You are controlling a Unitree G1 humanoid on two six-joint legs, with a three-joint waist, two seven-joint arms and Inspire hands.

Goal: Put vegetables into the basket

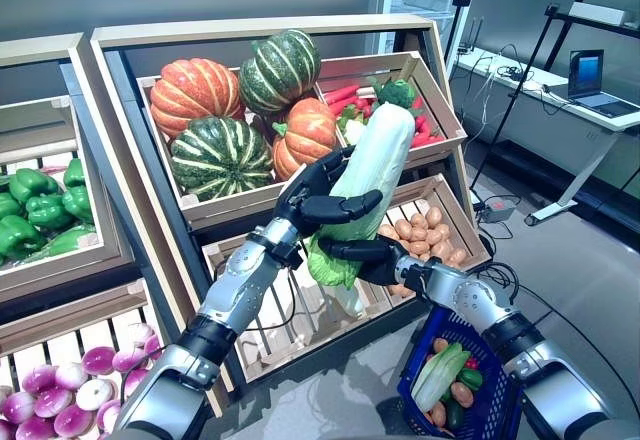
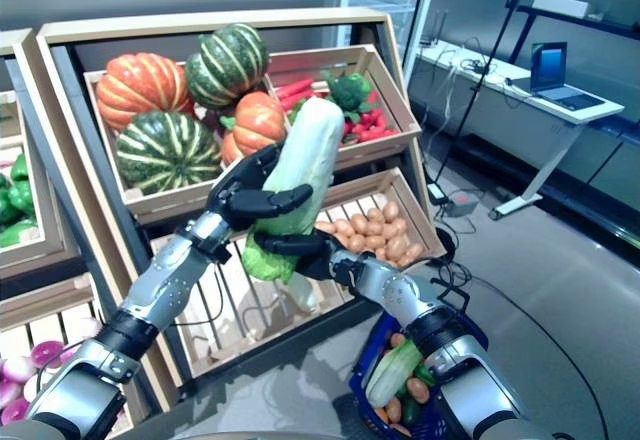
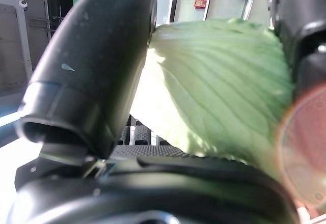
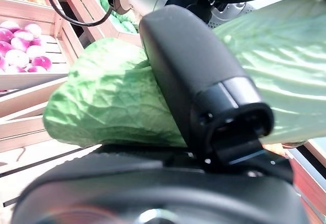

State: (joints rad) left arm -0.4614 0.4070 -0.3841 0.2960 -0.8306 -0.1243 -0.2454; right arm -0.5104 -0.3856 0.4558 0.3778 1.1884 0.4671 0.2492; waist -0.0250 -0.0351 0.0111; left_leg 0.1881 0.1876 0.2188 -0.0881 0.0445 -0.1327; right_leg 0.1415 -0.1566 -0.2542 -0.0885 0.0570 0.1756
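A long napa cabbage point(image 1: 372, 172), white at its upper end and leafy green at its lower end, is held up in front of the wooden stand. My left hand point(image 1: 322, 200) is curled round its middle. My right hand point(image 1: 372, 256) is curled round its leafy lower end. The cabbage also shows in the left wrist view point(image 3: 219, 91) and in the right wrist view point(image 4: 112, 102), pressed against each thumb. The blue basket point(image 1: 500, 400) stands on the floor at the lower right, below my right forearm. It holds a pale green cabbage point(image 1: 438, 372), brown round vegetables and a dark green one.
The wooden stand point(image 1: 260, 30) with its crates rises close ahead and to the left. A white desk point(image 1: 560, 110) with a laptop stands at the back right, with a power strip point(image 1: 497, 209) and cables on the grey floor beside it.
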